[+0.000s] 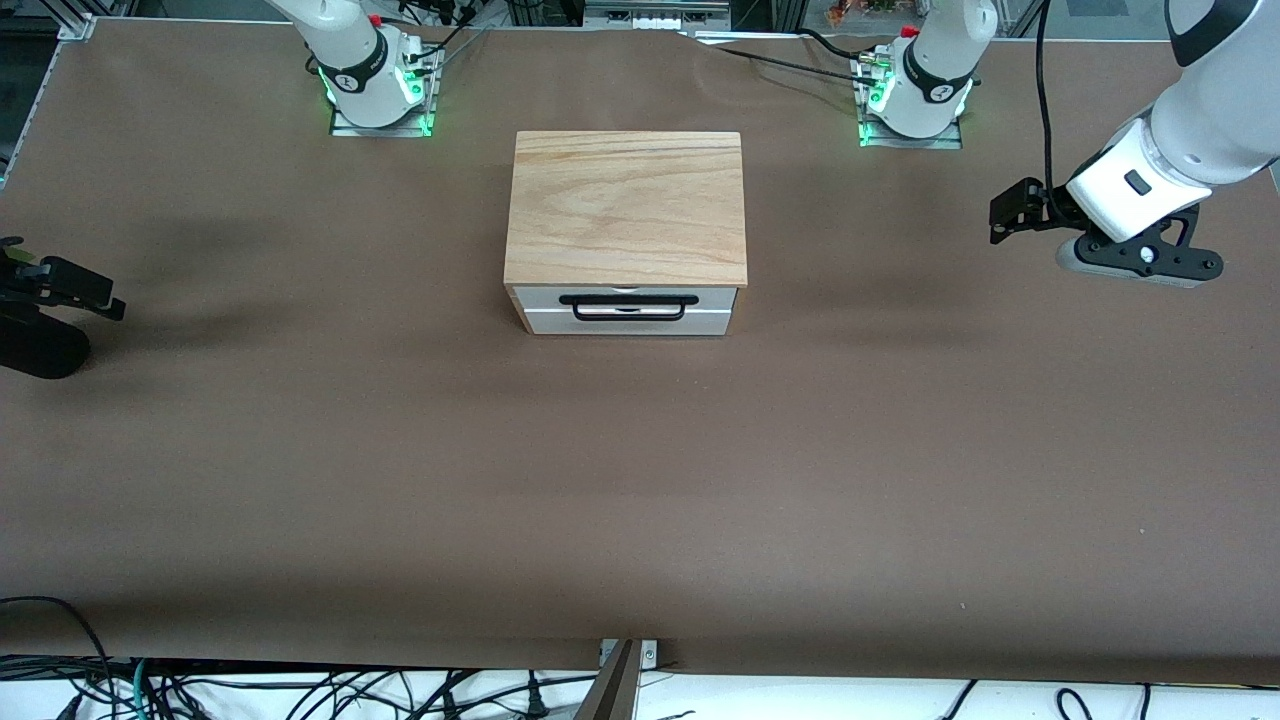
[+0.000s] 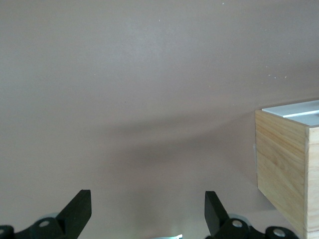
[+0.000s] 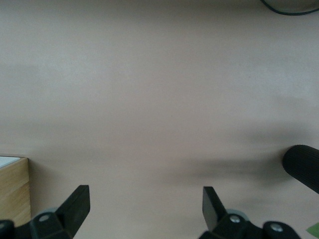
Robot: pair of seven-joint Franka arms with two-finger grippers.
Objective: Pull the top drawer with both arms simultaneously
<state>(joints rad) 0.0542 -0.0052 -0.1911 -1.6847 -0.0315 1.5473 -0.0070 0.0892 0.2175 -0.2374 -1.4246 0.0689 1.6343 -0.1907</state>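
**Brown table, drawer shut**

Brown table [image 1: 640, 480] carries a wooden box [image 1: 626, 205] mid-table near the bases' edge. Its top drawer [image 1: 627, 305], white-fronted with black bar handle [image 1: 628, 306], sits closed. Right gripper [image 1: 70, 290] and left gripper [image 1: 1015, 212] hover at opposite ends, fingers apart.

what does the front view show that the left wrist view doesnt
Only the front view shows the top drawer shut, its black bar handle, the box's light wood top, both arm bases, and the right gripper over the table at the right arm's end. Only the left wrist view shows the left gripper close up, fingers spread with nothing between them, and the box's wooden side wall. Both show the brown table and the box, with the left gripper apart from it.
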